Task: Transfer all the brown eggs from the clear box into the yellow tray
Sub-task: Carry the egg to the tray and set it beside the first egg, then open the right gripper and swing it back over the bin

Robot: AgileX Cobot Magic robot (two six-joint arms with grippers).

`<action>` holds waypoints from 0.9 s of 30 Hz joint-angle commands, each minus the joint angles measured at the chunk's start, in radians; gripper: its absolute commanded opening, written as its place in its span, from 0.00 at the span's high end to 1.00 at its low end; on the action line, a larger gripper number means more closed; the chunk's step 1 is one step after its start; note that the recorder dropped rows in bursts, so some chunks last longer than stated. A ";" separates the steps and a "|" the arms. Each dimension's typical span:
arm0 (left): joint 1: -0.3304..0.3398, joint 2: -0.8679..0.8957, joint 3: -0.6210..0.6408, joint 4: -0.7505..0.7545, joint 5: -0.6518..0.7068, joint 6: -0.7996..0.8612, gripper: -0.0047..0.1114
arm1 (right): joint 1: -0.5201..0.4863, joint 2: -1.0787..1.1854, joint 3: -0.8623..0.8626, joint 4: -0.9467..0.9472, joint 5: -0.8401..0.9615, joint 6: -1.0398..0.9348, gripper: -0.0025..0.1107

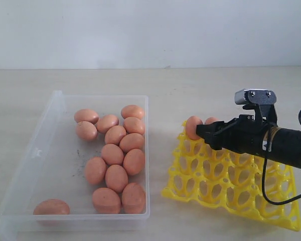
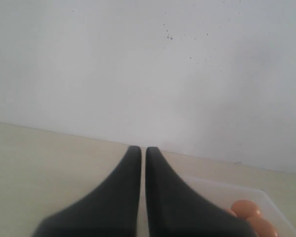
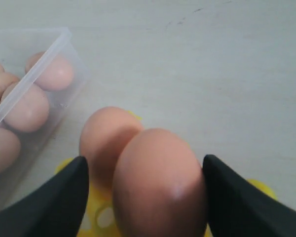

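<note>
Right fingers (image 3: 54,197) stand wide, flanking a brown egg (image 3: 158,182) seated near the yellow tray's (image 1: 176,193) 11 o'clock corner. The left fingers (image 2: 113,197) are narrow and empty. Other eggs (image 1: 116,176) lie in the clear box (image 1: 55,150), at the tray's 9 o'clock.

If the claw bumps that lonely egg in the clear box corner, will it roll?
Probably: the lone egg is smooth and oval, with bare floor beside it, so it would likely wobble away. The clear box wall should stop it. A hard bump might crack it.

Clear box (image 1: 55,160): left mostly bare, eggs (image 1: 115,134) crowd right. Yellow tray (image 1: 190,165): front cups (image 1: 209,189) free.
</note>
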 commanded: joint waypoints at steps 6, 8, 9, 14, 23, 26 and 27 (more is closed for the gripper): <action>0.001 -0.003 -0.003 -0.011 -0.016 -0.007 0.93 | -0.005 -0.228 -0.002 -0.047 0.229 0.011 0.44; 0.001 -0.003 -0.003 -0.011 -0.016 -0.007 0.93 | -0.005 -0.307 -0.002 -0.150 0.350 0.105 0.52; 0.001 -0.003 -0.003 -0.011 -0.016 -0.007 0.93 | -0.005 -0.340 0.006 -0.262 0.409 0.244 0.66; 0.001 -0.003 -0.003 -0.011 -0.016 -0.007 0.93 | -0.003 -0.359 0.067 -0.383 0.313 0.300 0.98; 0.001 -0.003 -0.003 -0.011 -0.016 -0.007 0.93 | 0.063 -0.732 0.186 -0.510 0.093 -0.013 0.98; 0.001 -0.003 -0.003 -0.011 -0.016 -0.007 0.93 | 0.166 -0.813 0.213 -0.468 0.181 -0.095 0.98; 0.001 -0.003 -0.003 -0.011 -0.016 -0.007 0.93 | 0.208 -0.834 0.216 -0.444 0.238 -0.121 0.98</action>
